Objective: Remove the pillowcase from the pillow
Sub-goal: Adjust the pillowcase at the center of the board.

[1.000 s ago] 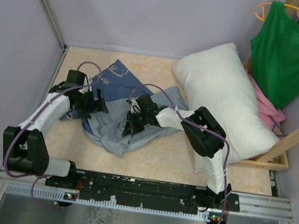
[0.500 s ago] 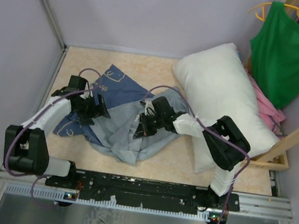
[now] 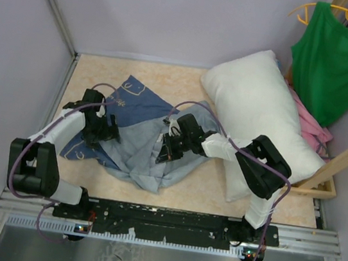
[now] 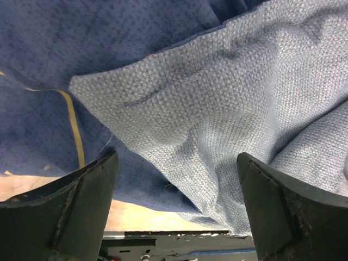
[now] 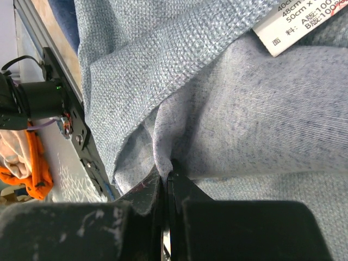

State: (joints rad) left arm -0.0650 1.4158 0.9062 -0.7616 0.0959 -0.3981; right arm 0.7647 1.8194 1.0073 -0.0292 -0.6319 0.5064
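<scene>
The pillowcase [image 3: 135, 139] lies crumpled on the table, off the pillow, pale grey-blue face up at the front and dark denim blue at the back left. The white pillow [image 3: 261, 120] lies bare at the right. My right gripper [image 3: 163, 153] is shut on a fold of the pale cloth [image 5: 163, 147], pinched between its jaws. A white label [image 5: 293, 24] shows on the cloth. My left gripper [image 3: 97, 134] is open above the pillowcase [image 4: 217, 109], its fingers [image 4: 70, 212] wide apart with nothing between them.
A green tank top [image 3: 339, 60] hangs on a hanger at the back right, with a pink garment [image 3: 314, 127] below it behind the pillow. A wooden frame [image 3: 319, 183] stands at the right. Purple walls close in the table's left and back.
My right gripper pulled the pale cloth to the right and up, then held still. My left gripper has come down and shifted slightly left and toward the front.
</scene>
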